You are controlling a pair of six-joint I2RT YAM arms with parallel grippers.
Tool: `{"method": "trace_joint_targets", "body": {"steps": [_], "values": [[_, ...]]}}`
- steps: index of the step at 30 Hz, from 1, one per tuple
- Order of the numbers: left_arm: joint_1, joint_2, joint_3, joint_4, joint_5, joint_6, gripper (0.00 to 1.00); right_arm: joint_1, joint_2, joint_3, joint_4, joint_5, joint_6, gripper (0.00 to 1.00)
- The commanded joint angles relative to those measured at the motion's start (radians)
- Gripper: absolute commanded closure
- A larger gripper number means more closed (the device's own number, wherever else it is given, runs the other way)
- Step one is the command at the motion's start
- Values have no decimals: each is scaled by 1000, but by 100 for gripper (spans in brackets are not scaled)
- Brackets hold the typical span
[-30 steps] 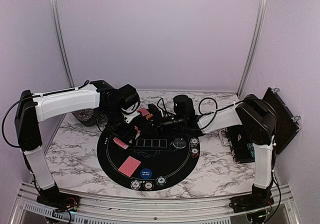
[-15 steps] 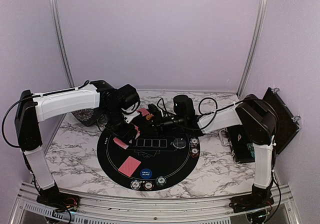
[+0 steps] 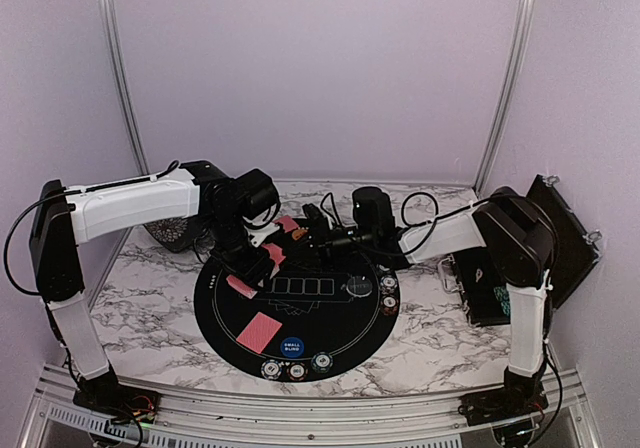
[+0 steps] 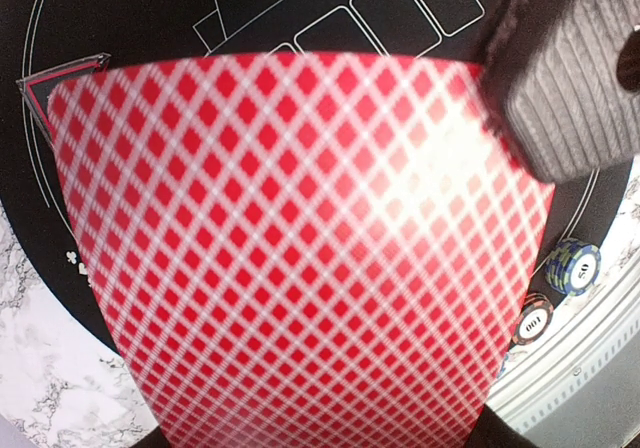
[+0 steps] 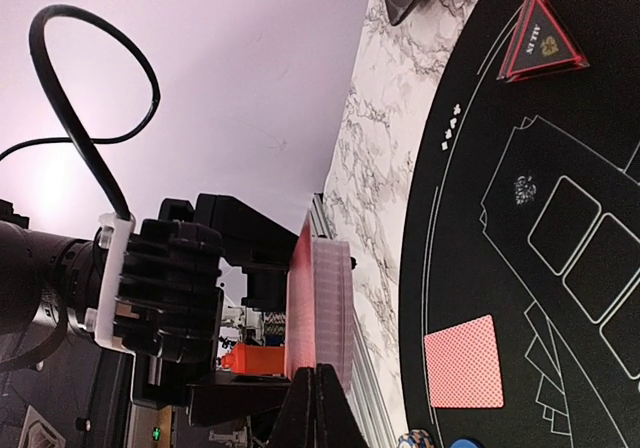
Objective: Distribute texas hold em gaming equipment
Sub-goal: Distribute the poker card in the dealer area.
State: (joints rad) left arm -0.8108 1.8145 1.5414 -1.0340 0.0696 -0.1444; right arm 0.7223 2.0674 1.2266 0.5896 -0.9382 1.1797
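Left gripper [image 3: 265,255] clamps the card deck [image 4: 300,248] over the round mat's [image 3: 340,333] far rim. Right gripper [image 5: 315,418], pinched shut, crowds the deck's edge.

One overhead view, two wrist views.
The table [image 3: 160,298] is seen from above and behind, facing the far wall [image 3: 320,68]; the left wrist view is filled at close range by a deck of cards [image 4: 300,248]; the right is rolled sideways; the black mat [image 3: 345,330] is shared by all.
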Motion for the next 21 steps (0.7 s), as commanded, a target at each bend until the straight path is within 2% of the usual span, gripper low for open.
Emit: {"method": "trace_joint_targets", "body": {"steps": [1,21], "values": [[-1,3,-4,-17,-1,16,42,-20,-57,-11,12,6,8,100],[-1,8,-7,-14,2,4,42,-109,-181,-158,34,21,-4,100]]}}
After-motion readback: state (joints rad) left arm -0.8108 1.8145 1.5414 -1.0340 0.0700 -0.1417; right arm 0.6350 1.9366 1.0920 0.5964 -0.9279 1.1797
